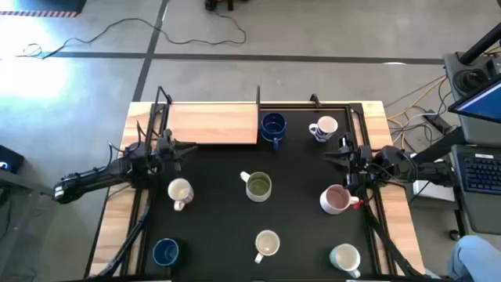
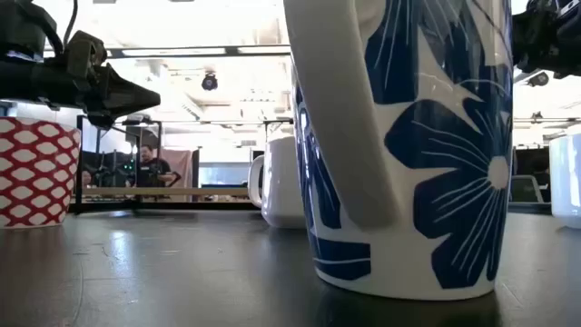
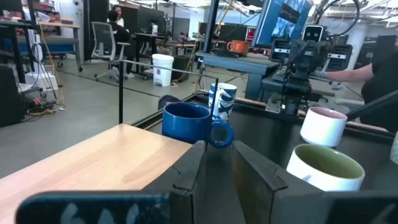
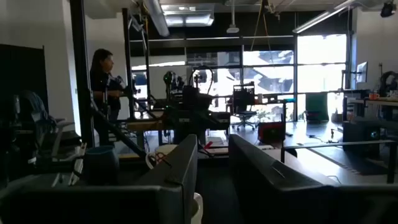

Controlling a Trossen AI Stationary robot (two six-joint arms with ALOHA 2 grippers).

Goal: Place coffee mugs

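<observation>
Right, both arms hover empty: left gripper (image 3: 217,165) and right gripper (image 4: 211,174) slightly parted. Coffee mugs (image 1: 258,186) dot the black mat (rigid, glazed, breakable); grasp rim or handle.

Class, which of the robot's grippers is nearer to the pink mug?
Right. The right gripper sits just above the pink mug in the high view; the left gripper is across the table.

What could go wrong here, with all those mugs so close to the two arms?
The right tool hangs near the pink mug and the printed mug; a sideways swing might knock one over. The left tool, empty, hovers near the red-and-white patterned mug; descending off-centre could tip it.
</observation>
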